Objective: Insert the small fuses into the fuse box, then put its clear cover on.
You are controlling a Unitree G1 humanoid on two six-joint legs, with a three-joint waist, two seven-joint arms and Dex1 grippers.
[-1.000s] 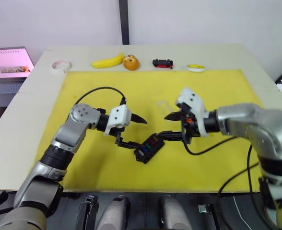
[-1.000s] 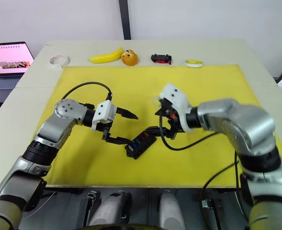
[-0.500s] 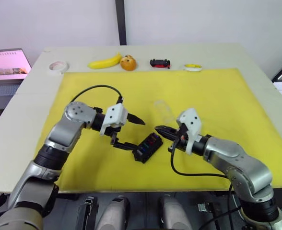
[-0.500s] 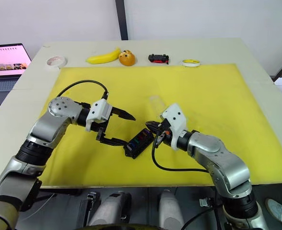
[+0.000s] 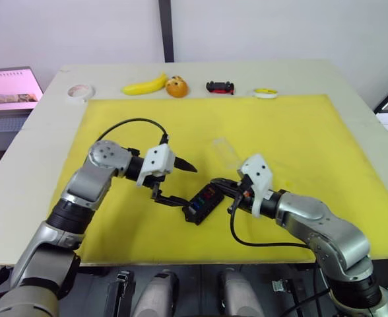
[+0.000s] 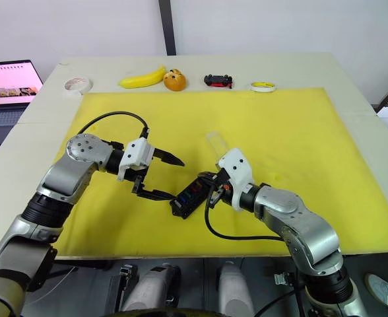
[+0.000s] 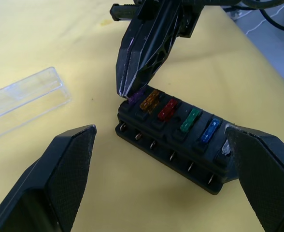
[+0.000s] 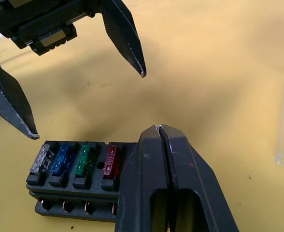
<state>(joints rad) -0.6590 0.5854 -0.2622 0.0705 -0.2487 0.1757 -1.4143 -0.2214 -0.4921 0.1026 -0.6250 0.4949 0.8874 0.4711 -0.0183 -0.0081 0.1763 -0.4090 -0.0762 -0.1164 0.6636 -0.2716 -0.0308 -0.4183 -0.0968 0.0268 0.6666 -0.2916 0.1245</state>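
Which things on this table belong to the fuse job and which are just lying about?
Job: fuse box, the small fuses in its slots, clear cover, right hand shut at the purple fuse.
Lying about: banana, orange toy, toy car, two tape rolls, laptop.

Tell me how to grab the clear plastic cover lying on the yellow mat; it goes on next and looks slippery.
Grip the clear rectangular plastic cover across its two long walls near mid-length, coming from above. It lies flat, long and narrow, apart from the black fuse box, so the short span should fit an open gripper best.
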